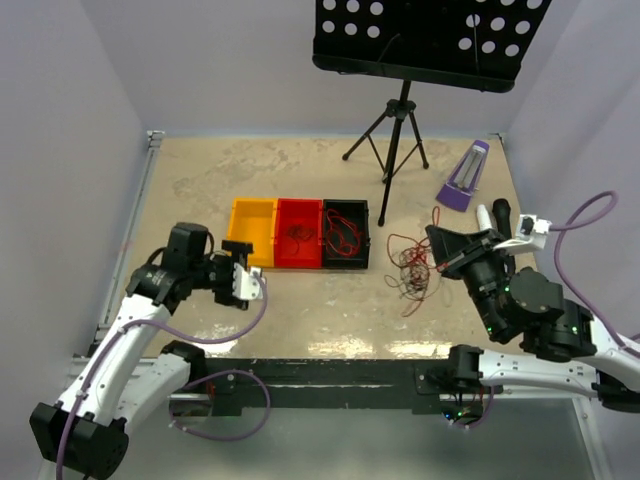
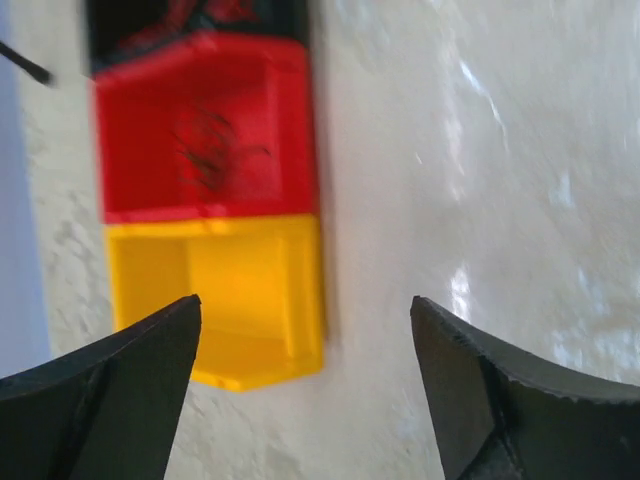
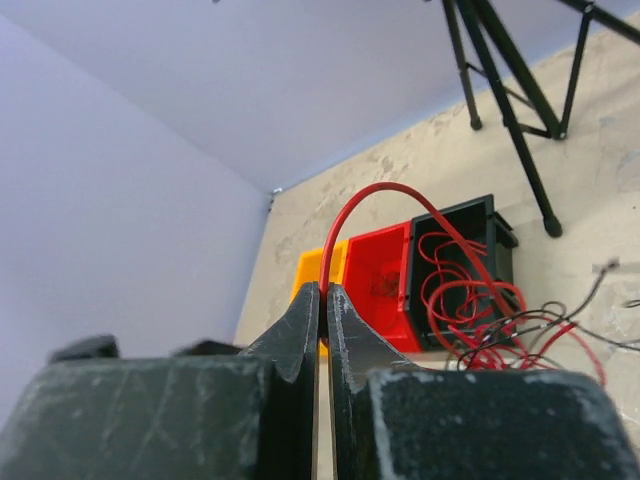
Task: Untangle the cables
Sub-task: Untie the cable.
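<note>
Clamps right gripper (image 3: 323,295) together on a red wire (image 3: 384,185) arching toward the black bin (image 3: 455,260). Holds left gripper (image 2: 305,310) apart, empty, above the table (image 1: 330,320) at 6 o'clock of the yellow bin (image 2: 250,290). Finds tangled cables (image 1: 412,272) at 3 o'clock of the black bin.

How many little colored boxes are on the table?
3, side by side in a row: the yellow box on the left, empty; the red box in the middle, with dark wires; the black box on the right, with red wires. None looks hidden.
</note>
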Controlling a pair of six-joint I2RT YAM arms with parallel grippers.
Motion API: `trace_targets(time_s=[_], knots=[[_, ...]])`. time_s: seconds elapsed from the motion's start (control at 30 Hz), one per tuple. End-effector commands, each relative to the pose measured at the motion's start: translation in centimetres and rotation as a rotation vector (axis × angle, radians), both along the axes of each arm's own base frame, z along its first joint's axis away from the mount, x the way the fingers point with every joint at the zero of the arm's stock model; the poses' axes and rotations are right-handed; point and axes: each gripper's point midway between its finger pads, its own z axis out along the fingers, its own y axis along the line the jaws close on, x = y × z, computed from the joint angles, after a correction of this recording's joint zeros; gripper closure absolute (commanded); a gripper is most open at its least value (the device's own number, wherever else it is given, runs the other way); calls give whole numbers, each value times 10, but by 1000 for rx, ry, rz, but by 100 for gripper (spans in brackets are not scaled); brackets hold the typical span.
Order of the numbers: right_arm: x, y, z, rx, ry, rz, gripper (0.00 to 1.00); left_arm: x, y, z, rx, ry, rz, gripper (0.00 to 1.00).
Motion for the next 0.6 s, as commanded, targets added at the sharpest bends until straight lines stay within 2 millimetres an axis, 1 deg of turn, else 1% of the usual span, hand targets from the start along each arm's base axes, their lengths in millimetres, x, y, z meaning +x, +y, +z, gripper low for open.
trace_targets(time_s=[0.0, 0.03, 0.1, 0.17, 0.27, 0.3, 0.37, 0.4, 0.57], knots=[[-2, 29, 9, 30, -25, 78, 100, -16, -62, 99, -413, 16, -155, 1], [-2, 34, 12, 36, -37, 91, 100, -20, -70, 112, -470, 20, -188, 0], [-2, 47, 16, 48, -55, 122, 100, -30, -82, 129, -569, 63, -244, 0], [-3, 64, 20, 60, -70, 162, 100, -36, -91, 140, -636, 115, -279, 0], [-4, 95, 20, 60, -82, 226, 100, -36, -103, 148, -678, 130, -323, 0], [-4, 108, 17, 51, -80, 244, 100, -38, -106, 152, -685, 118, -351, 0], [-5, 125, 17, 47, -83, 278, 100, -45, -115, 158, -694, 96, -415, 0], [-5, 132, 16, 44, -84, 290, 100, -49, -118, 161, -698, 72, -445, 0], [-5, 157, 23, 68, -108, 329, 100, -70, -138, 162, -680, -20, -588, 4]])
